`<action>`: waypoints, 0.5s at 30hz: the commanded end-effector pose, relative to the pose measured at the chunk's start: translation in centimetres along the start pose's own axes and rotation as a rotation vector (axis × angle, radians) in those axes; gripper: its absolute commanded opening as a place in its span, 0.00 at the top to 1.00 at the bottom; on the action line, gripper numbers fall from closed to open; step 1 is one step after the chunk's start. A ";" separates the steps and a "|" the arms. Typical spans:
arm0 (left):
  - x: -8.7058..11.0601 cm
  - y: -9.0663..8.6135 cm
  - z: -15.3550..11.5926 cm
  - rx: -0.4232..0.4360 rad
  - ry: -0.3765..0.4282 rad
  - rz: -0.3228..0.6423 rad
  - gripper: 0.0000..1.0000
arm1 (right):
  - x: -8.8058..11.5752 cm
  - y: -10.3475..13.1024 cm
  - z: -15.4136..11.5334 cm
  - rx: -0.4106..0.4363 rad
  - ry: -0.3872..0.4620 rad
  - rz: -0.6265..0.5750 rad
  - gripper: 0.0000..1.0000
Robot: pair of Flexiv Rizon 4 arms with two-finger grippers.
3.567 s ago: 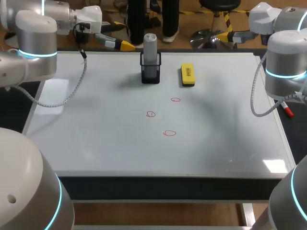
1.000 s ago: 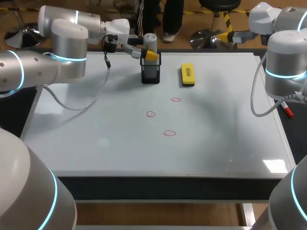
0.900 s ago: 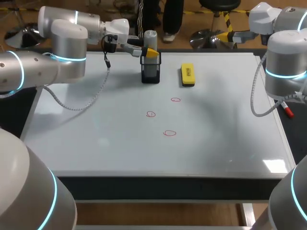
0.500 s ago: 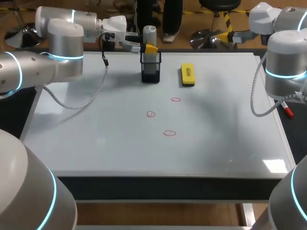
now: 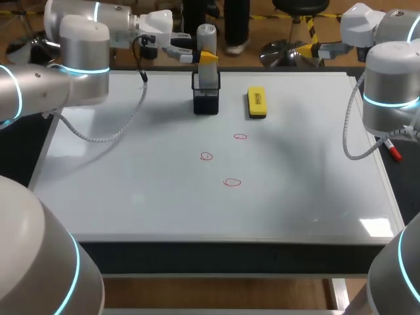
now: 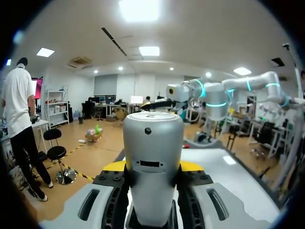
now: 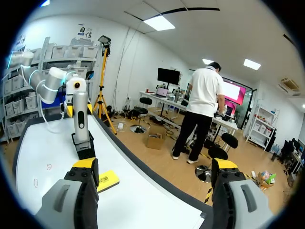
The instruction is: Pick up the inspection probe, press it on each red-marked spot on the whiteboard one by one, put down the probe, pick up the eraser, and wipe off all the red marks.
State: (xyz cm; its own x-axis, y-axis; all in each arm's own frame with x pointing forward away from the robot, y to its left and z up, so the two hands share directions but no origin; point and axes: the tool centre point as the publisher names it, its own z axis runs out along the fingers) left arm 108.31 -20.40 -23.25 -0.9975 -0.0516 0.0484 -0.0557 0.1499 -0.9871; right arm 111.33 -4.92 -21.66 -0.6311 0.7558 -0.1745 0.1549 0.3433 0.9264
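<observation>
The left gripper (image 5: 205, 58) is clenched on the inspection probe (image 5: 206, 34), its yellow tips at either side of the upright grey body. The probe's lower end sits in the black holder (image 5: 206, 100) by the whiteboard's (image 5: 131, 190) far edge. The right gripper (image 7: 155, 167) is released, beyond the far right corner.

Silver probe (image 5: 206, 34), yellow eraser (image 5: 256, 102), red marks (image 5: 232, 182)

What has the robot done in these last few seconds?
The left gripper swung in from the left, closed on the inspection probe and is lifting it out of the black holder. The eraser, the red marks and the right arm stayed put.
</observation>
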 end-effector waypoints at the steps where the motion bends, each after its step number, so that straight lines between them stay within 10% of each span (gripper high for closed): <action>1: 0.6 -1.4 -0.8 -0.009 -0.008 0.004 1.00 | 0.0 0.0 0.0 0.002 0.001 0.000 0.00; 15: 1.1 -4.6 -2.2 -0.014 0.010 0.036 1.00 | 0.0 0.0 0.0 0.002 0.001 0.000 0.00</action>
State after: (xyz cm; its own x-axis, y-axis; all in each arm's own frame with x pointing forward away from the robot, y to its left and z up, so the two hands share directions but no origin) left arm 107.62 -19.36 -19.02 -0.9993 -0.0354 0.0142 -0.0196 0.1584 -0.9872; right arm 111.33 -4.91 -21.65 -0.6312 0.7558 -0.1745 0.1549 0.3433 0.9264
